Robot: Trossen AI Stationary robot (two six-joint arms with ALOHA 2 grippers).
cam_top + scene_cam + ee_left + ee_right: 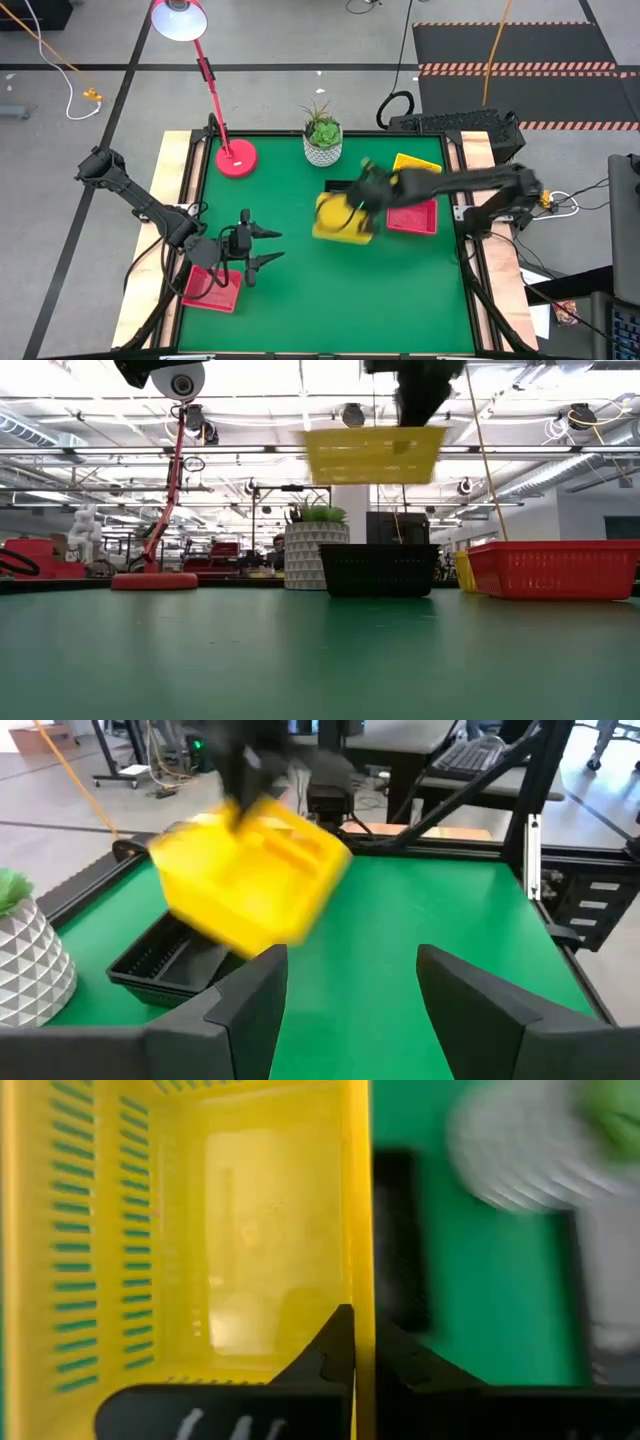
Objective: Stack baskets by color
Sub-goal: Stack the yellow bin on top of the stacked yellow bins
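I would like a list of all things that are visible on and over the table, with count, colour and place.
Held basket: one, yellow, lifted above the table centre, gripped at its rim.
Black basket: one, on the mat under the held basket.
Yellow basket: one, back right of the mat.
Red basket: one, right side.
Red basket: one, front left corner.
Plant pot: one, white with green plant, back centre.
Lamp: one, red, back left.
Right hand: shut on the held basket.
Left hand: open, empty, front left.
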